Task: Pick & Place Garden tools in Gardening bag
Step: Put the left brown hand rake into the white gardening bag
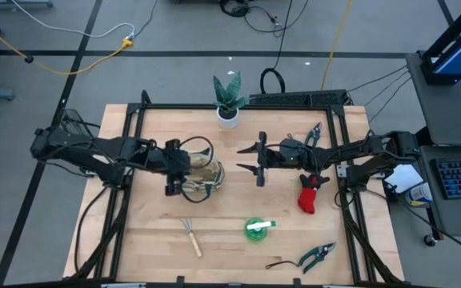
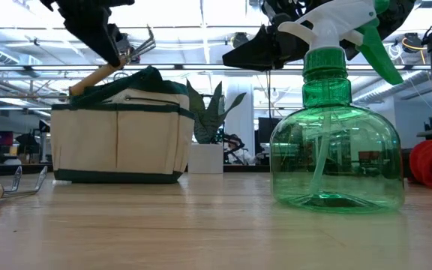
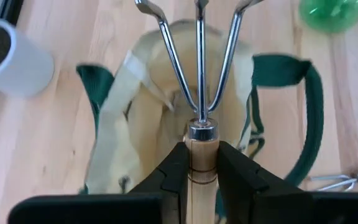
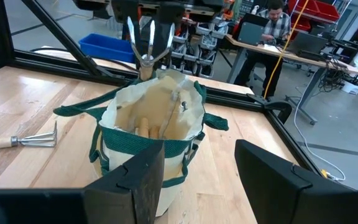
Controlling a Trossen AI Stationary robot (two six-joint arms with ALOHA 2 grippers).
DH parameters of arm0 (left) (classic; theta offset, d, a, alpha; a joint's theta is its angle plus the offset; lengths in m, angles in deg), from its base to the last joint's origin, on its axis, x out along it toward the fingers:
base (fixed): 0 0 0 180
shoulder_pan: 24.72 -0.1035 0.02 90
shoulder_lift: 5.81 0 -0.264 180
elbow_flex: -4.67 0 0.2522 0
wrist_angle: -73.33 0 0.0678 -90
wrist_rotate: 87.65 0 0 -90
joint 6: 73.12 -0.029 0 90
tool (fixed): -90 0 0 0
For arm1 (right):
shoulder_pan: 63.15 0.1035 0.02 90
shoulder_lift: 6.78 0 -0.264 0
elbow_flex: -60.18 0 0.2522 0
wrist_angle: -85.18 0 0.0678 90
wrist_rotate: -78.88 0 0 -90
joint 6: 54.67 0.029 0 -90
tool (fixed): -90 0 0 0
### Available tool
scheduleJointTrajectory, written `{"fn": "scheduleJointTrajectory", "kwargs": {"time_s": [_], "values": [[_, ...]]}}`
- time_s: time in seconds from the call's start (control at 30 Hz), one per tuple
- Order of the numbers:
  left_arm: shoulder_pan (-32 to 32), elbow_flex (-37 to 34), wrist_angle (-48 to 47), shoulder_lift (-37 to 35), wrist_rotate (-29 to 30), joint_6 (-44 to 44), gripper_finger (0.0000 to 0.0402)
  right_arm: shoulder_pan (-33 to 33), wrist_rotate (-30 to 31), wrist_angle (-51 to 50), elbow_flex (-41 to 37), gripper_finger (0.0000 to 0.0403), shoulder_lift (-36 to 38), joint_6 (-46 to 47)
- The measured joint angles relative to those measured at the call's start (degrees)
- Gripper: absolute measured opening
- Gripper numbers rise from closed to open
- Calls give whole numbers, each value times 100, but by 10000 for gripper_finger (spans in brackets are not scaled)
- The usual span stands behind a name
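The cream canvas bag (image 1: pixel 205 172) with green trim stands open on the table's left half; it also shows in the low view (image 2: pixel 118 139) and the right wrist view (image 4: pixel 148 118), with wooden handles inside. My left gripper (image 1: pixel 174 170) hangs over the bag's mouth, shut on a mini rake (image 3: pixel 199 68) with a wooden handle and three metal tines. My right gripper (image 1: pixel 257 160) is open and empty to the right of the bag, its fingers (image 4: pixel 135 180) facing it. My left gripper pinches the rake's wooden handle (image 3: pixel 201 163) between its two fingers, just behind the metal collar. The fingers come from above, slanting down, and lie across the handle. The rake is lifted clear and tilted, tines (image 2: pixel 142 43) up and the handle's free end (image 2: pixel 88 81) down by the bag's rim.
A second mini rake (image 1: pixel 190 237), a green spray bottle (image 1: pixel 256 228) and pruning shears (image 1: pixel 317 256) lie near the front edge. A red glove (image 1: pixel 310 196) and other shears (image 1: pixel 314 133) lie at the right. A potted plant (image 1: pixel 229 100) stands at the far edge.
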Motion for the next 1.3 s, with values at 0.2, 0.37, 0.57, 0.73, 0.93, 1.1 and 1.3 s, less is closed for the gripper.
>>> {"fn": "scheduleJointTrajectory", "kwargs": {"time_s": [0.2, 0.37, 0.57, 0.73, 0.93, 1.1, 1.3], "values": [[-224, 0, 417, 0, -244, -605, 63, 0, 0, 2, 0, 194, 0, 1], [-422, 0, 579, 0, -245, -932, 69, -1, -1, 0, 0, 194, 0, 1], [-621, 0, 602, 0, -258, -1205, 66, 0, 0, 1, 0, 194, 0, 1], [-807, 0, 576, 2, -277, -1216, 67, 1, 1, 0, 0, 194, 0, 12], [-996, 0, 578, 159, -585, -1257, 67, 1, 1, 0, 0, 194, 0, 126], [-1049, 0, 553, 353, -587, -1259, 69, -1, 1, 1, 0, 194, 0, 126], [-1045, 0, 551, 536, -593, -1299, 70, 1, 1, 0, 0, 194, 0, 123]]}}
